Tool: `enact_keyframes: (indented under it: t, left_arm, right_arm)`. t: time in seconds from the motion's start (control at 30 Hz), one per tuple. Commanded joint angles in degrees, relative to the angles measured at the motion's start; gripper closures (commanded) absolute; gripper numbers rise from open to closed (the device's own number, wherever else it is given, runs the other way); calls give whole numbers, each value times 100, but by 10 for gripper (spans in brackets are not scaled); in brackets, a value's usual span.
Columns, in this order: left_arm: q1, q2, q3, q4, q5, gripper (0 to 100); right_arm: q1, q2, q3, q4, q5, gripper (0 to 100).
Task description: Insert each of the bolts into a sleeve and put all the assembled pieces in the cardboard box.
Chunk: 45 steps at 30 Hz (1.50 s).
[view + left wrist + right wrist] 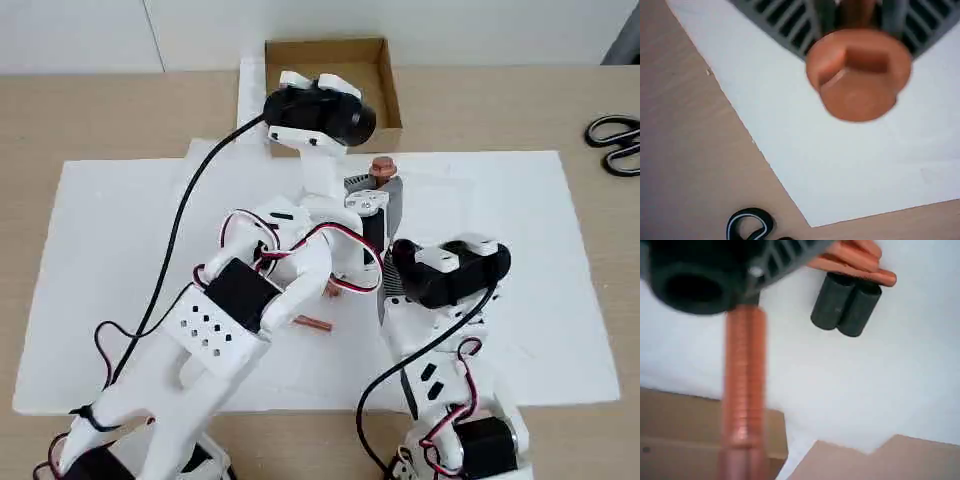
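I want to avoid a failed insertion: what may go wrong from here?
The bolt seems to run beside the held sleeve, not in line with its bore, so a push may miss or jam. A slip could also scatter the loose sleeves and loose bolts lying nearby.

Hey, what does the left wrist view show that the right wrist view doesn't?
Only the left wrist view: the flanged hexagonal head of a copper-coloured bolt, seen end-on, and a black scissors handle on the wooden table.
Only the right wrist view: a dark cylindrical sleeve up close, two more dark sleeves lying side by side, spare copper bolts beside them, and the brown cardboard box.
Both: the white sheet, the table, and a copper-coloured bolt, shown in the right wrist view as a threaded shank.
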Motion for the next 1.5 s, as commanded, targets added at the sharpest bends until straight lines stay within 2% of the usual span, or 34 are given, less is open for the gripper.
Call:
enact_keyframes:
  t: [0.0, 1.47]
  left_arm:
    - [53, -211, -154, -202, 18, 994]
    - [281, -202, 180, -369, -9, 994]
  right_arm:
    - [-31, -66, -70, 13, -44, 995]
    - [-40, -66, -70, 22, -44, 995]
